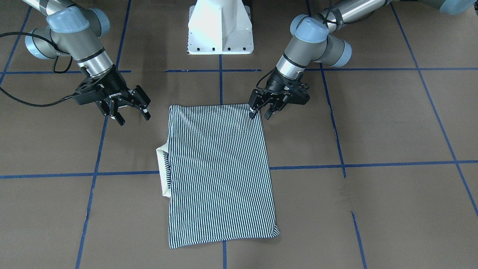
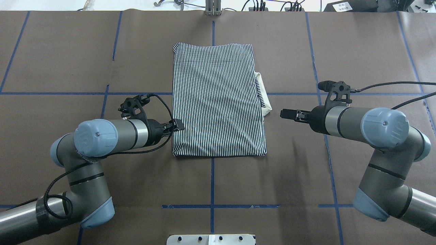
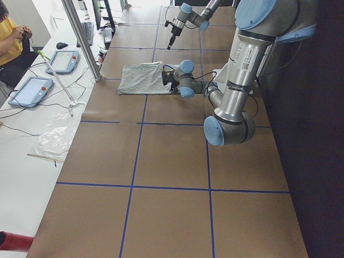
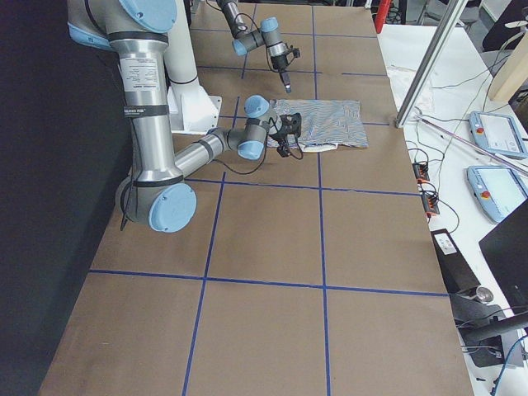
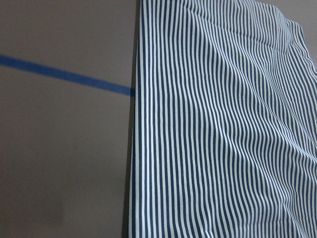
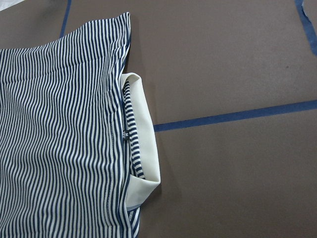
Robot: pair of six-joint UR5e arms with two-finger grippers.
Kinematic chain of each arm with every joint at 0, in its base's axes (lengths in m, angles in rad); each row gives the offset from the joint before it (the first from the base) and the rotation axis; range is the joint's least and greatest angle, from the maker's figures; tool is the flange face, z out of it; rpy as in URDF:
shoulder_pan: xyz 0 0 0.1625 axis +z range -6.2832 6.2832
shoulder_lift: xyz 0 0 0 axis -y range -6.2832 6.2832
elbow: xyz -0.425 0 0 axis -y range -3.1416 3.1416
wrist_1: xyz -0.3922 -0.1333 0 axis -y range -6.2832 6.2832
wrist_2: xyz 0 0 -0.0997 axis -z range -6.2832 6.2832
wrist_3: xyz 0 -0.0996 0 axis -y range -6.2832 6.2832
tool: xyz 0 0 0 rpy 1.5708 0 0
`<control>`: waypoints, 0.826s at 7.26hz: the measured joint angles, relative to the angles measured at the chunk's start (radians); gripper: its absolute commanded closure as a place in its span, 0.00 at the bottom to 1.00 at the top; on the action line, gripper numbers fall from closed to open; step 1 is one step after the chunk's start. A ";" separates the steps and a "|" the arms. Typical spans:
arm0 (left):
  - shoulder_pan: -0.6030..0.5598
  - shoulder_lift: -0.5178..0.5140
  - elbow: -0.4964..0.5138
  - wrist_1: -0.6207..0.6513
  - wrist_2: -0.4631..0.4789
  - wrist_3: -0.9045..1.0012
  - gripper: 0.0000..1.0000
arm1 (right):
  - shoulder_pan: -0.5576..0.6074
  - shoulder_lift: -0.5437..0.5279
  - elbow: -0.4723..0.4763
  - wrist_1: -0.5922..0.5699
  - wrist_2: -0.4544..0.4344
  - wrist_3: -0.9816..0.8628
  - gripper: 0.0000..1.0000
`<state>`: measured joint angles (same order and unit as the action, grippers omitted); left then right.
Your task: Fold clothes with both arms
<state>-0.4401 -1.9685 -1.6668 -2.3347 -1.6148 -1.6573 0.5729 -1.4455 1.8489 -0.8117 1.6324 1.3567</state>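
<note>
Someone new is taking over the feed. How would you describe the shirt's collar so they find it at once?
In the middle of the brown table lies the folded striped shirt. On its edge facing the right gripper, the collar pokes out sideways. It is the only plain cream piece against the navy-and-white stripes.

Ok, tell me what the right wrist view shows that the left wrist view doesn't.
Right wrist only: the cream collar poking out from the folded shirt's edge. Left wrist only: a straight striped edge with no collar showing. Both: the striped shirt lying on the brown table, and a blue tape line running up to it.
</note>
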 measured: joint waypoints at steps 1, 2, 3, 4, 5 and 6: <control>0.017 0.001 0.003 0.000 0.009 -0.033 0.36 | 0.000 0.000 0.000 0.000 0.000 0.002 0.00; 0.029 0.001 0.005 0.000 0.012 -0.046 0.36 | 0.000 -0.001 0.001 0.000 0.000 0.003 0.00; 0.034 0.001 0.005 0.000 0.012 -0.051 0.36 | 0.000 -0.001 0.001 0.000 0.000 0.003 0.00; 0.036 0.002 0.006 0.000 0.012 -0.052 0.35 | 0.000 -0.001 0.001 0.000 -0.001 0.004 0.00; 0.038 0.007 0.007 0.001 0.012 -0.052 0.35 | 0.000 -0.001 0.001 0.000 -0.001 0.004 0.00; 0.040 0.015 0.006 0.001 0.012 -0.051 0.33 | 0.001 -0.001 0.001 0.000 -0.002 0.004 0.00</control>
<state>-0.4001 -1.9537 -1.6603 -2.3334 -1.6030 -1.7086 0.5735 -1.4465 1.8499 -0.8114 1.6304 1.3606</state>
